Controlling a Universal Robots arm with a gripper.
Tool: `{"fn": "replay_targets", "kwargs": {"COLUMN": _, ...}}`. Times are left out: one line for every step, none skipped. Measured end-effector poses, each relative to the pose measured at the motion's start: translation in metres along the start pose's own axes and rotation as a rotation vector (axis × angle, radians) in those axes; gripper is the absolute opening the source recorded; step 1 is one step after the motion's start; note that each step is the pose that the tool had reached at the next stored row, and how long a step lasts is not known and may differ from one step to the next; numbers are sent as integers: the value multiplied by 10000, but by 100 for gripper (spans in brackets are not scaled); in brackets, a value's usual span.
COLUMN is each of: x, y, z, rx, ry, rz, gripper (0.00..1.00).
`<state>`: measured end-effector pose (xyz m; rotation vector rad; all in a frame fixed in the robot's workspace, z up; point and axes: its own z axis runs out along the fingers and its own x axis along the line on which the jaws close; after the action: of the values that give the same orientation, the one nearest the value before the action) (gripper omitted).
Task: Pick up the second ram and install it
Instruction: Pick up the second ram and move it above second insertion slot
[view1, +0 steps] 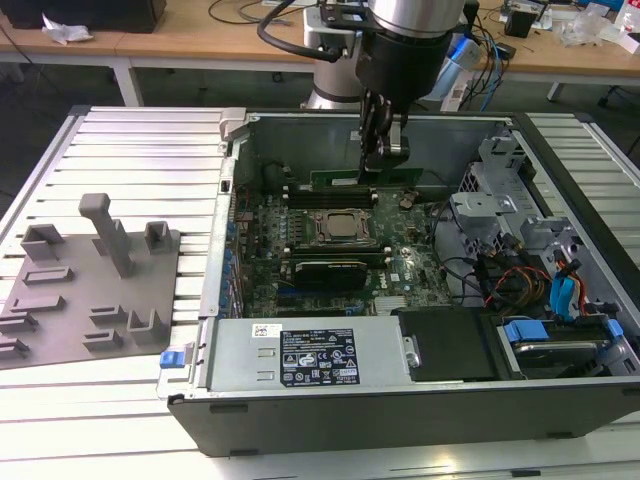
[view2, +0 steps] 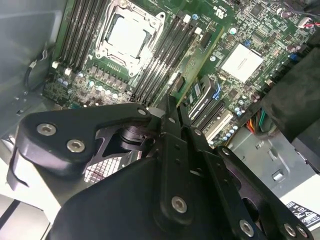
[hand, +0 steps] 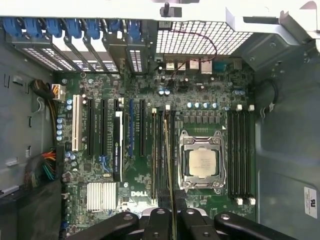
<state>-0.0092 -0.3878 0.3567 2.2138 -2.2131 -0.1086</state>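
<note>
My gripper (view1: 384, 165) hangs inside the open computer case (view1: 230, 250), shut on the second ram (view1: 340, 179). The ram is a long green stick, held level above the motherboard (view1: 400, 270). In the first wrist view the ram (hand: 168, 165) appears edge-on as a thin line. It runs along the bank of black memory slots (hand: 159, 150) beside the processor socket (hand: 202, 162), with the gripper (hand: 172, 222) pinching it near the middle. In the second wrist view the ram (view2: 200, 62) juts out from the gripper (view2: 172, 107) over the same slots. Whether it touches a slot I cannot tell.
A grey fixture plate (view1: 90, 290) with upright blocks lies on the slatted table at the exterior view's left. Inside the case are the power supply (view1: 300, 355), a black expansion card (view1: 325, 270), loose cables (view1: 520, 280) and a drive bay with blue clips (view1: 555, 335).
</note>
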Motion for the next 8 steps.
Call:
{"fn": "replay_targets", "kwargs": {"x": 0, "y": -3, "z": 6, "rx": 0, "ry": 1, "rz": -1, "gripper": 14}}
{"fn": "replay_targets", "kwargs": {"x": 1, "y": -7, "z": 16, "rx": 0, "ry": 1, "rz": 0, "gripper": 14}}
{"fn": "replay_targets", "kwargs": {"x": 2, "y": -14, "z": 33, "rx": 0, "ry": 0, "rz": -1, "gripper": 14}}
{"fn": "replay_targets", "kwargs": {"x": 2, "y": -18, "z": 44, "rx": 0, "ry": 0, "rz": -1, "gripper": 14}}
{"fn": "replay_targets", "kwargs": {"x": 3, "y": -23, "z": 58, "rx": 0, "ry": 1, "rz": -1, "gripper": 14}}
{"fn": "replay_targets", "kwargs": {"x": 3, "y": -27, "z": 69, "rx": 0, "ry": 0, "rz": -1, "gripper": 14}}
{"fn": "replay_targets", "kwargs": {"x": 4, "y": -31, "z": 80, "rx": 0, "ry": 1, "rz": -1, "gripper": 14}}
{"fn": "replay_targets", "kwargs": {"x": 4, "y": -35, "z": 94, "rx": 0, "ry": 0, "rz": 0, "gripper": 14}}
